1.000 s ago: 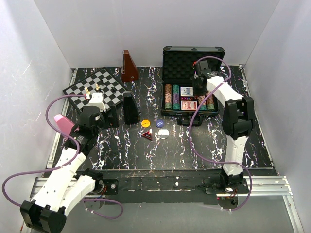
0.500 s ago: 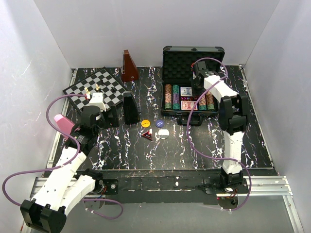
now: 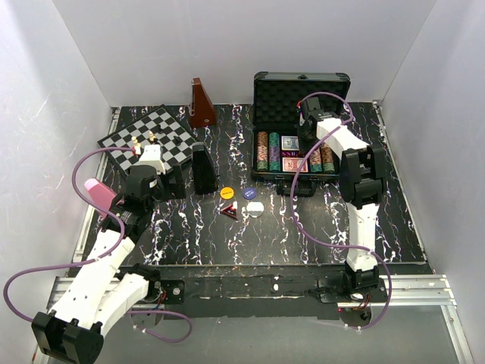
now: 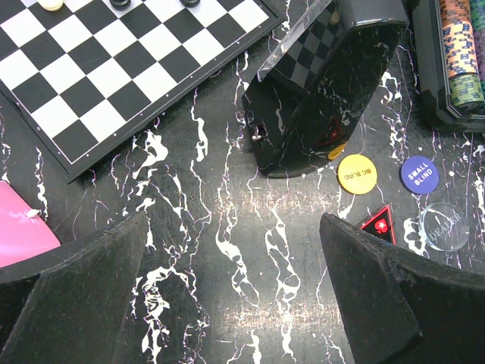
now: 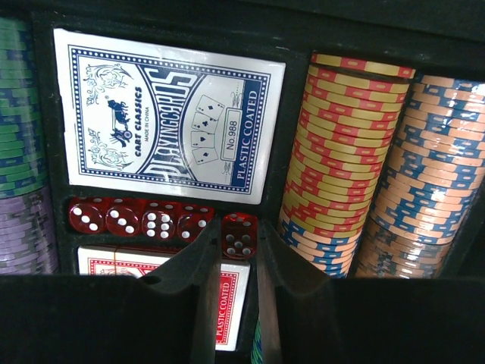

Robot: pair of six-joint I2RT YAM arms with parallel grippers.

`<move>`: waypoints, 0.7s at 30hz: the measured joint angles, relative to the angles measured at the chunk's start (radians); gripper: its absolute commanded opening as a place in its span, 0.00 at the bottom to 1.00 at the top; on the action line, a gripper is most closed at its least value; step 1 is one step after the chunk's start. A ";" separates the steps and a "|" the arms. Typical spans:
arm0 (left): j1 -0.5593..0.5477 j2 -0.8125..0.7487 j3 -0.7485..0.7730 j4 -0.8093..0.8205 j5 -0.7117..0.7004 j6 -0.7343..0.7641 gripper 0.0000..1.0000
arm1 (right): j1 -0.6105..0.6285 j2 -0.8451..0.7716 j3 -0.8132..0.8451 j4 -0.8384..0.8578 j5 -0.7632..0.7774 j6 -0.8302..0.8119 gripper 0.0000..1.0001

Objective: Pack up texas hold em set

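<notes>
Right wrist view looks down into the open black hard case with black foam lining, which sits at the far right of the black marbled table. The right gripper is inside it. Its two black fingers are closed most of the way. A small see-through red die fills the thin gap at their tips, so it looks pinched between them. Beside it, a row of four more red dice lies in a thin slot. Above the slot is a blue-backed card deck, and a red-backed card deck peeks out below. To the right is a row of striped yellow and red poker chips.

I think the job right now is putting the last die in with the others. Next, the fingers should open a little and lift straight up, so the die stays in its slot.

The left gripper is open as wide as it goes and holds nothing. It hangs over the table near the black-and-white chessboard. Just ahead of it lie the round yellow button, the round blue button and the round clear button. They are not in the case yet. They probably go in next, and then the lid can shut.
</notes>
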 measured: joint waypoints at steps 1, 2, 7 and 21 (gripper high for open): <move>0.000 0.000 0.000 0.000 0.000 0.000 0.98 | 0.000 0.002 0.000 0.000 0.000 0.000 0.01; 0.000 0.000 0.000 0.000 0.000 0.000 0.98 | 0.000 0.003 0.000 0.000 0.000 0.000 0.01; 0.000 0.000 0.000 0.000 0.000 0.000 0.98 | 0.000 0.003 0.000 0.000 -0.003 -0.004 0.01; 0.000 0.002 0.000 0.000 0.000 0.000 0.98 | -0.002 0.020 0.033 -0.030 -0.018 -0.003 0.14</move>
